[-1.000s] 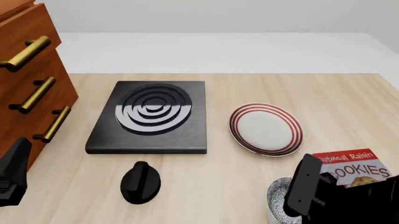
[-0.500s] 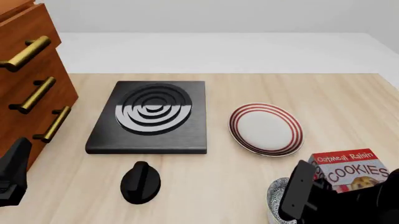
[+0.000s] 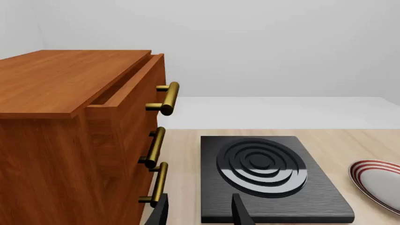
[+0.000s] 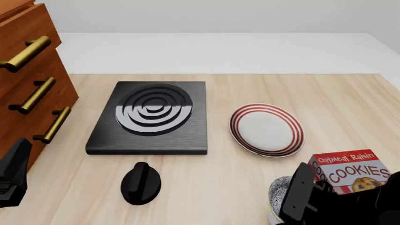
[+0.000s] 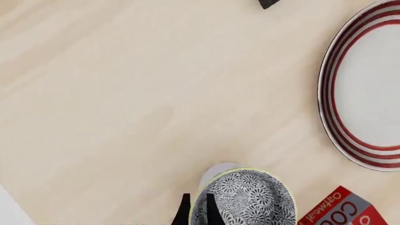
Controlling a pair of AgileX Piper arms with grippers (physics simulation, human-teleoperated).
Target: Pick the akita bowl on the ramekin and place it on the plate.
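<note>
While atop ramekin (image 5: pixel 218 169), akita bowl (image 5: pixel 245 199).

Pale matt wood counter (image 4: pixel 350 98); glossy brushed black stove slab (image 4: pixel 150 118); varnished wooden drawers (image 3: pixel 69 140) with shiny brass handles (image 3: pixel 164 98); glazed plate (image 4: pixel 267 130).

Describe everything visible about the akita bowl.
The akita bowl is a small round bowl with a dense black-and-white pattern inside and out and a pale rim, glossy like ceramic. It sits upright on the white ramekin, near the table's front edge beside the cookie box. The right gripper has its fingers straddling the bowl's rim.
</note>
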